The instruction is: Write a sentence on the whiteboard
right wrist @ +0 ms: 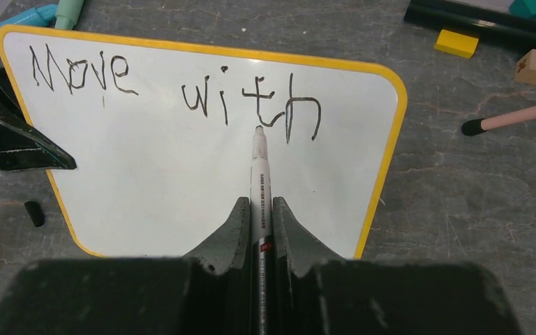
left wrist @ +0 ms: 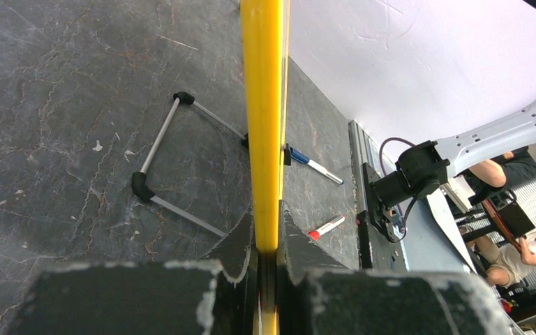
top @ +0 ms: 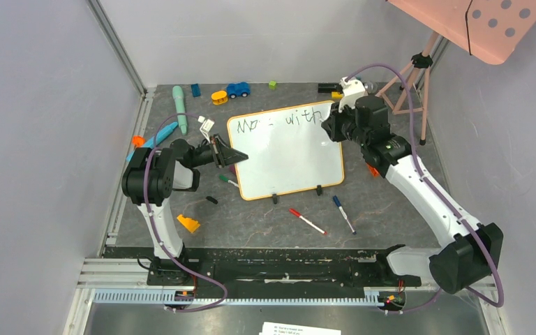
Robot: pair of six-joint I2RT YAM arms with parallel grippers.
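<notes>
The whiteboard [top: 286, 157], white with an orange-yellow frame, stands tilted on two small black feet at mid-table. The sentence [right wrist: 174, 91] along its top reads "Move with" in wobbly dark lettering. My left gripper [top: 241, 158] is shut on the whiteboard's left frame edge [left wrist: 265, 105], which runs between its fingertips in the left wrist view. My right gripper [right wrist: 259, 206] is shut on a white marker [right wrist: 259, 174]. The marker's tip is held off the board near the right end of "with". From above, the right gripper [top: 331, 125] hangs over the board's upper right corner.
A red marker [top: 307, 221] and a blue marker [top: 343, 213] lie in front of the board. A green-capped marker [top: 228, 181] and a black cap [top: 211, 199] lie by its left corner. Teal pens [top: 179, 108], a blue toy car [top: 237, 89], an orange wedge [top: 188, 223] and a pink tripod [top: 412, 77] surround it.
</notes>
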